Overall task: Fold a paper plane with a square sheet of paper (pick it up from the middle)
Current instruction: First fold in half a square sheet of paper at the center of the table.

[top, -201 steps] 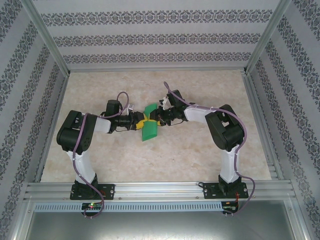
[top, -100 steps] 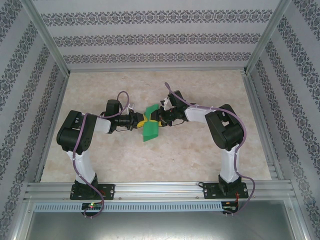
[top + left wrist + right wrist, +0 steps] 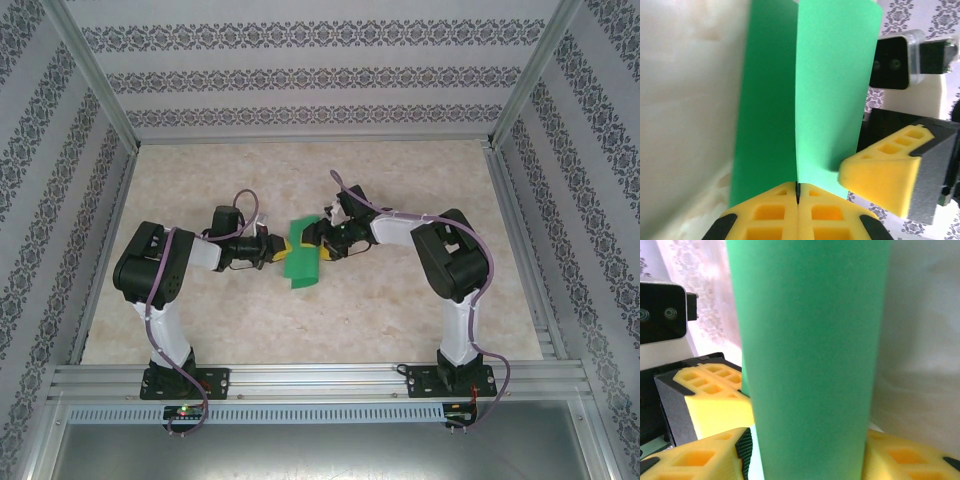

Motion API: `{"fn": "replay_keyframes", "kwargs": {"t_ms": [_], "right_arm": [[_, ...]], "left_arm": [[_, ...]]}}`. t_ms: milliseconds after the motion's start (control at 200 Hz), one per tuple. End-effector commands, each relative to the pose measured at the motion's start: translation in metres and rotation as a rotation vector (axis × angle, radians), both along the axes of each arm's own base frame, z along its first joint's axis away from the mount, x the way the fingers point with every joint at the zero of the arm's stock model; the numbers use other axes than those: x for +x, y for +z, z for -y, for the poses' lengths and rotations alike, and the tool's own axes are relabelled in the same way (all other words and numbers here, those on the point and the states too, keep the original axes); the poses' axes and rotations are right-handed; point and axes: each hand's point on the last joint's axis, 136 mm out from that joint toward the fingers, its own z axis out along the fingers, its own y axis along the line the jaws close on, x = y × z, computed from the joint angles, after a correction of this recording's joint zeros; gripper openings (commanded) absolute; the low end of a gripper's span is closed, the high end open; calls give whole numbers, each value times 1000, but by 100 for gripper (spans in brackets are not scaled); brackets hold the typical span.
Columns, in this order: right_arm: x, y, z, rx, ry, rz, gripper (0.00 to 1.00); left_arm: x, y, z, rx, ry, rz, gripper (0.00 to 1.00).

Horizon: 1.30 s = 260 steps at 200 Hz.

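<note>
Two grippers meet over the middle of the table point(image 3: 400, 180). Nearest its front edge is the square sheet of paper point(image 3: 300, 264), folded. The left gripper point(image 3: 279, 248) is clamped tight on its fold. Slightly farther back, the right gripper point(image 3: 312, 240) straddles it, jaws apart.

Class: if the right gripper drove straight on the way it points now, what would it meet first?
The green paper sheet, standing between the open fingers of the right gripper; just behind, probably the left gripper, shut on that sheet.
</note>
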Motion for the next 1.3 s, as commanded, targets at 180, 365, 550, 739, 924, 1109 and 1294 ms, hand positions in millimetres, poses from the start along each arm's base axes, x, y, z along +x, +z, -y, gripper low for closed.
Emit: {"fn": "replay_keyframes", "kwargs": {"t_ms": [180,365,550,739,924,1109,1294], "right_arm": [[-4,4,27,-156,24,63,62],[-10,-2,40,-242,36,59,63],[-10,3,52,-290,-20,89,68],[-13,6,52,-276,-34,88,65],[-19,-7,53,-297,-10,44,60],[-22,-16,51,-304,0,26,58],[-23,-26,55,-330,-2,7,54]], "left_arm": [[-9,-5,12,55,-11,26,2],[-7,-5,16,69,-1,32,1],[-7,1,27,60,-22,58,1],[-7,5,37,55,-45,72,1],[-6,2,42,62,-62,62,1],[-4,-3,42,77,-65,48,1],[-4,-6,43,79,-65,37,2]]}}
